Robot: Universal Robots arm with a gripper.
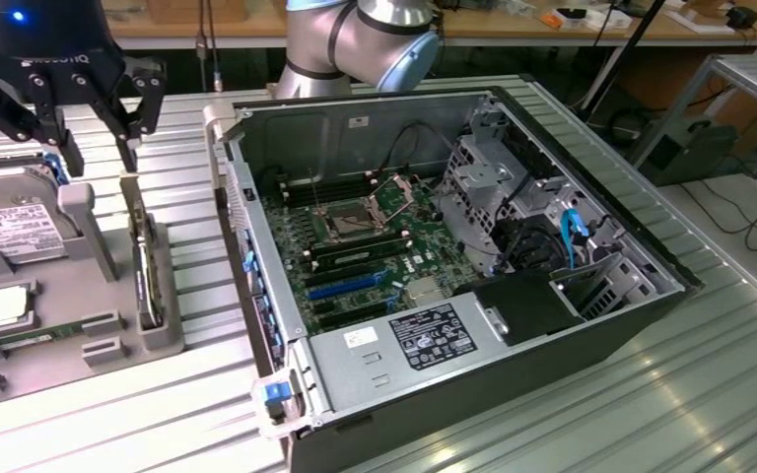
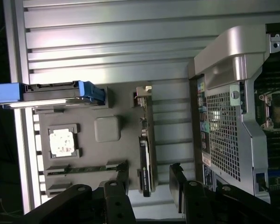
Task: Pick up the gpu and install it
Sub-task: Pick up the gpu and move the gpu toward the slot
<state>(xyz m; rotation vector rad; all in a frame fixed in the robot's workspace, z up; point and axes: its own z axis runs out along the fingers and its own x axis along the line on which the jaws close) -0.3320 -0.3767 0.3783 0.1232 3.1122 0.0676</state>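
Observation:
The gpu (image 1: 150, 268) stands on its edge in a slot at the side of a grey holder tray (image 1: 90, 258) that faces the computer case. From the wrist view it is a thin dark card seen edge-on (image 2: 145, 161) with a silver bracket at one end. My gripper (image 1: 100, 158) hangs open above the far end of the tray, clear of the card. In the wrist view its two black fingers (image 2: 177, 184) stand either side of the card's line, and the gripper (image 2: 149, 182) holds nothing. The open computer case (image 1: 457, 266) shows its motherboard with a blue slot (image 1: 346, 286).
The tray also holds a silver hard drive (image 1: 17, 234) with blue rails (image 2: 60, 92), a square CPU chip (image 2: 63, 142) and a memory stick (image 2: 84, 168). The case's rear wall (image 2: 224, 116) rises close beside the tray. Everything sits on a ribbed metal table (image 1: 589, 414).

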